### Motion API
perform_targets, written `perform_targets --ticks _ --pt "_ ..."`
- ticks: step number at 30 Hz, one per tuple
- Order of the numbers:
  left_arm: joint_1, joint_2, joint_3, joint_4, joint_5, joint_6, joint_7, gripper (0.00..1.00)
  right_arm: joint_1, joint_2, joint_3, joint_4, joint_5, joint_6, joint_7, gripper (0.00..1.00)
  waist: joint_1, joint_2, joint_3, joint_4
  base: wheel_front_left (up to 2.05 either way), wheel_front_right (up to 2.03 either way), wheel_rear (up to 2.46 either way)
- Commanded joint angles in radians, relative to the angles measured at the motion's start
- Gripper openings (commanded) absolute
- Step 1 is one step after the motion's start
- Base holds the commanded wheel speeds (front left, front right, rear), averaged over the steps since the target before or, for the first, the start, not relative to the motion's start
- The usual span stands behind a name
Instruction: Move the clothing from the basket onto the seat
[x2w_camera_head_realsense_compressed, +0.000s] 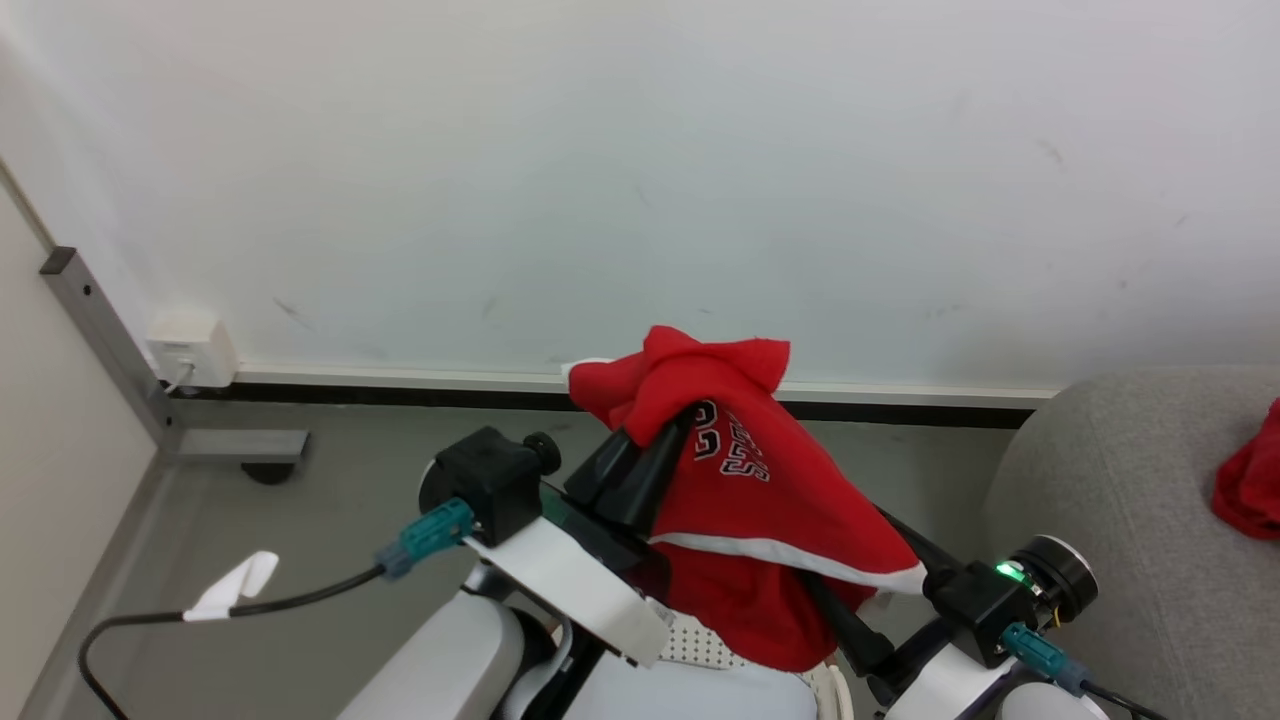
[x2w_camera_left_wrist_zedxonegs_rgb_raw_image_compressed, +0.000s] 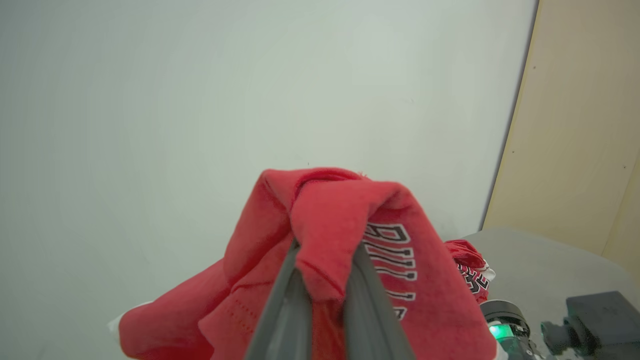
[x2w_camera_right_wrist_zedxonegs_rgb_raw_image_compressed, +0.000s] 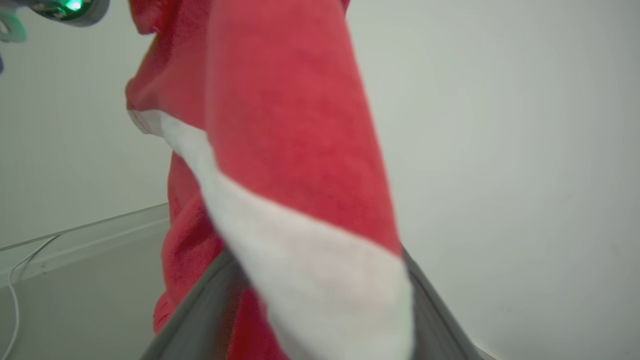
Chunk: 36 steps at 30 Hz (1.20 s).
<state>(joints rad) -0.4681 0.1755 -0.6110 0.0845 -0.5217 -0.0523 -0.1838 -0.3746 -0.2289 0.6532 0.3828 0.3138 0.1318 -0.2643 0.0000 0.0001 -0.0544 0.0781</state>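
- The left hand (x2w_camera_head_realsense_compressed: 655, 445) is pinched shut on a fold of the red garment (x2w_camera_head_realsense_compressed: 760, 500), which hangs from it above the basket (x2w_camera_head_realsense_compressed: 700, 642).
- The right hand (x2w_camera_right_wrist_zedxonegs_rgb_raw_image_compressed: 315, 250) stands wide. The garment's white-banded hem drapes across its fingers and, as far as I can tell, is not clamped.
- A second red garment (x2w_camera_head_realsense_compressed: 1245, 490) lies on the seat (x2w_camera_head_realsense_compressed: 1100, 480), beyond the right hand.
- Left to do, I judge: carry this piece over to the seat and release it. Whether more remains in the basket is hidden.
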Motion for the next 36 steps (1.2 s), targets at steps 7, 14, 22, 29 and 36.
perform_targets --ticks 7,14,22,29,36 --pt "0.024 -0.013 -0.041 -0.008 -0.003 -0.010 0.017 0.00 -0.029 0.013 0.002 0.010 0.033 -0.002 0.000 0.59 0.0000 -0.0001 -0.008 0.066 0.00 0.00 0.00" --pt "0.027 -0.007 -0.045 0.003 -0.010 -0.005 0.020 0.00 -0.015 0.021 0.005 0.016 0.050 -0.002 0.000 0.00 0.0000 -0.0001 -0.018 0.096 0.00 0.00 0.00" --pt "0.029 -0.001 -0.043 0.012 -0.017 -0.001 0.013 0.00 -0.014 0.024 0.006 0.009 0.059 -0.002 0.000 0.00 0.0000 -0.0001 -0.018 0.097 0.00 0.00 0.00" --pt "0.030 0.005 -0.040 0.018 -0.023 0.007 0.009 0.00 -0.011 0.027 -0.010 -0.001 0.065 -0.002 0.000 0.00 0.0000 -0.0001 -0.013 0.083 0.00 0.00 0.00" --pt "0.034 0.012 -0.042 0.029 -0.030 0.012 0.016 0.00 0.002 0.034 -0.040 -0.020 0.072 -0.002 0.000 0.00 0.0000 -0.0001 -0.001 0.054 0.00 0.00 0.00"
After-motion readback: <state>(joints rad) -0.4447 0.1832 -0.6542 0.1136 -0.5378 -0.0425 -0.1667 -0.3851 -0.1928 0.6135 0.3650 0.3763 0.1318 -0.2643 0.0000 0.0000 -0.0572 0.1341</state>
